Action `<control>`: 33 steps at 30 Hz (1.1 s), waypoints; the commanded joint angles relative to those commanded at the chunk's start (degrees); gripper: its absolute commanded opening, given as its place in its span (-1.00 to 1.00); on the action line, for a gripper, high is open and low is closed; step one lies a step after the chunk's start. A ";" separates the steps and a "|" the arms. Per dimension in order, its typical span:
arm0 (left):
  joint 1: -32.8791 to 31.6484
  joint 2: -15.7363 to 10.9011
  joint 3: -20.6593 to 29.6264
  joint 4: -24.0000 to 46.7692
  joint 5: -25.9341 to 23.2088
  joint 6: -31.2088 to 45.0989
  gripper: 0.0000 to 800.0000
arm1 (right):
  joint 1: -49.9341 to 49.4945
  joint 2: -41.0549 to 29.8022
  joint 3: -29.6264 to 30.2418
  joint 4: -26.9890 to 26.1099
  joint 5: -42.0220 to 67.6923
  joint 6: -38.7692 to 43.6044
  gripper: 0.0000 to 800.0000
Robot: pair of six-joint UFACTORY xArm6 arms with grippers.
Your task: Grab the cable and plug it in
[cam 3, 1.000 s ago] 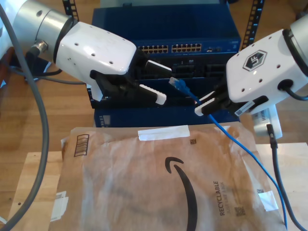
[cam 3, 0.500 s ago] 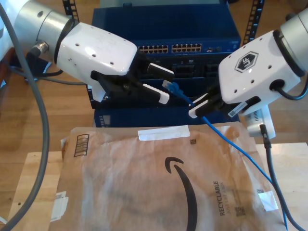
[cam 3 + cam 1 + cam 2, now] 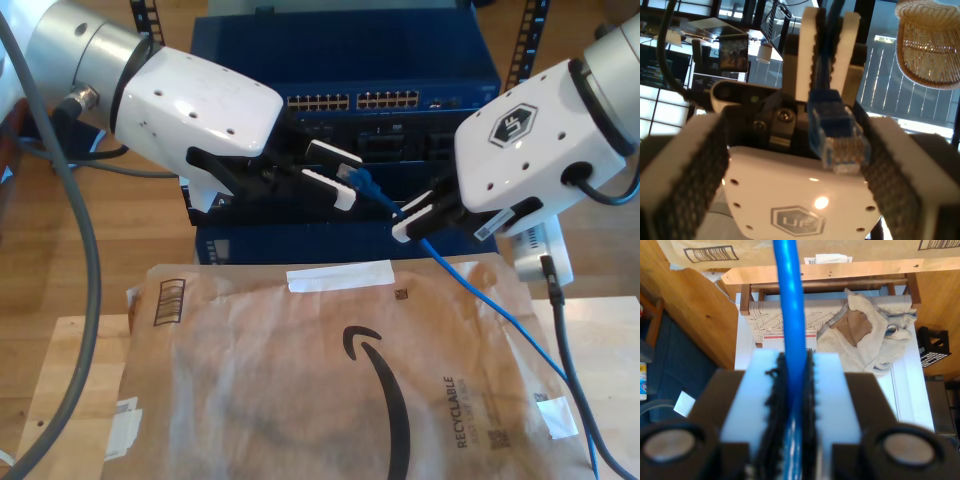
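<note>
Exterior view: thin blue cable (image 3: 480, 295)

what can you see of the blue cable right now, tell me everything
The cable is thin, bright blue and glossy, ending in a small clear plastic plug with a blue boot. My second gripper is shut on it a short way behind the plug, its pads pressed against both sides. The plug end sticks out toward the exterior view's left, between the fingers of my first gripper, which looks not yet closed on it. Behind my second gripper, the cable trails down across the brown paper mailer toward the exterior view's lower right.
</note>
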 joint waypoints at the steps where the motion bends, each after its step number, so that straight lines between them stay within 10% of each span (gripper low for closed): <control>1: 0.00 0.00 0.00 0.00 0.00 0.00 -0.11 | 0.00 0.00 0.00 -0.09 0.00 0.00 -0.99; 20: 0.00 0.00 1.67 0.18 -1.23 -0.97 -0.72 | 0.26 0.00 0.00 -0.09 0.00 0.00 -0.99; 33: 0.09 -0.09 2.37 -0.18 -1.93 -1.05 -0.57 | 0.26 0.00 0.09 -0.18 0.00 -0.09 -0.99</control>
